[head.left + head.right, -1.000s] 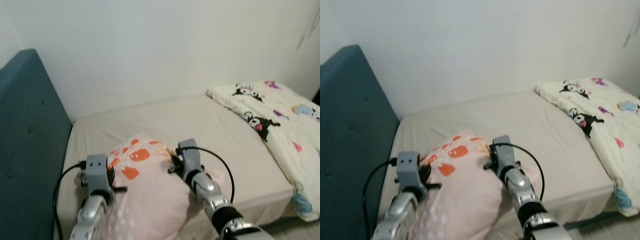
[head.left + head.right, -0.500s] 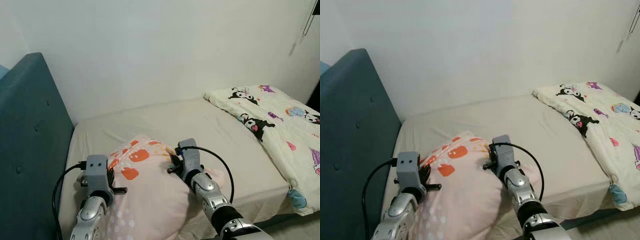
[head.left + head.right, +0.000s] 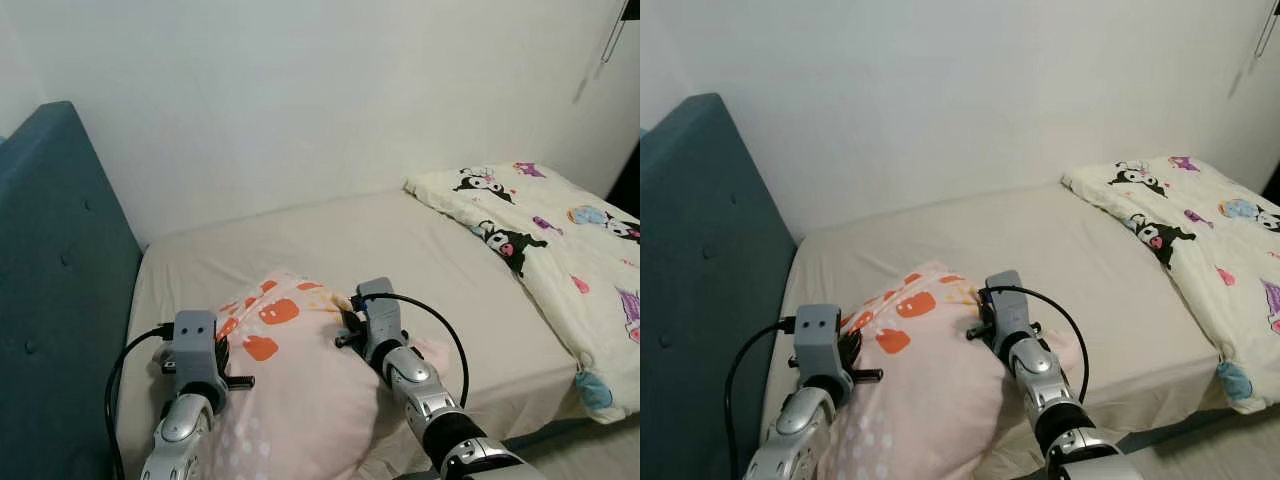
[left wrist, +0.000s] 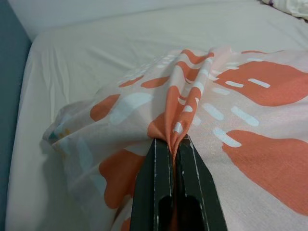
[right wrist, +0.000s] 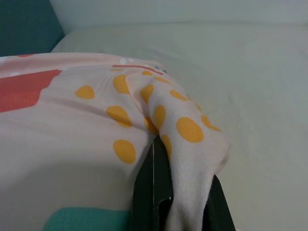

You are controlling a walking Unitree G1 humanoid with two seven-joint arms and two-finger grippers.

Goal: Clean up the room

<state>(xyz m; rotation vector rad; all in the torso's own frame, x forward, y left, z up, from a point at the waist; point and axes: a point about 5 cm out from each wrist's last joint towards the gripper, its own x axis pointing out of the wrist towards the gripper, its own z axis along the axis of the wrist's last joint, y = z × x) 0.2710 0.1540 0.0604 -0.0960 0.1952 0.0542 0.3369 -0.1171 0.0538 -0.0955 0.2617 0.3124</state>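
Observation:
A pink pillow (image 3: 290, 380) with orange shapes is held between both arms, above the near left part of the beige bed (image 3: 400, 250). My left gripper (image 4: 174, 144) is shut on a pinched fold of the pillow (image 4: 231, 120) along its left edge. On the pillow's right edge, my right gripper (image 5: 168, 144) is shut on a dotted fold of the pillow (image 5: 96, 130). In the eye views the left gripper (image 3: 215, 358) and right gripper (image 3: 350, 322) sit on either side of it.
A teal padded headboard (image 3: 50, 280) stands at the left. A white wall (image 3: 330, 90) runs behind the bed. A cream quilt with cartoon prints (image 3: 540, 230) lies bunched on the bed's right side and hangs over its near edge.
The camera has shifted slightly, so the quilt and headboard sit a little differently in the picture. Both grippers keep the same hold on the pillow.

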